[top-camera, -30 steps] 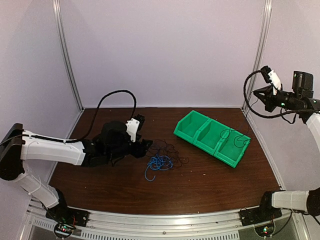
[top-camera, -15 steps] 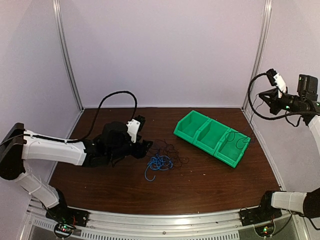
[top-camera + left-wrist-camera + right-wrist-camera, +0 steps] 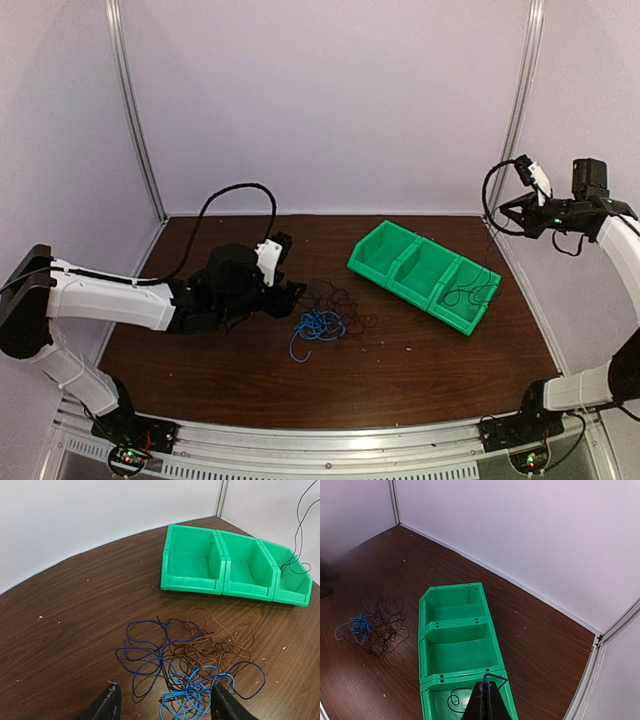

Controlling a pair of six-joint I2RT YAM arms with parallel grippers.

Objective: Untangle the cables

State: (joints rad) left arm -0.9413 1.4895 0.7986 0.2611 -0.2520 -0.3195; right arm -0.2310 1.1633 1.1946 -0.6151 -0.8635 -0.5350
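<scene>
Dark wood tabletop [image 3: 420,370] carries the tangled cables [image 3: 325,315], the left gripper [image 3: 292,293] spread wide just beside them. Raised high, the right gripper [image 3: 503,207] pinches one dark cable [image 3: 472,290] dangling into the green bin's [image 3: 370,262] end compartment.

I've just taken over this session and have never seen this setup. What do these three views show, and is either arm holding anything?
Two robot arms are bolted at the near edge of a brown table. The wide view looks down from above and behind them. The other two views come from a camera on each wrist. The left gripper is open and sits low at the edge of a tangle of cables, some blue and some dark. The right gripper, up high, is shut on a thin dark cable that hangs into the end compartment of the green bins.
</scene>
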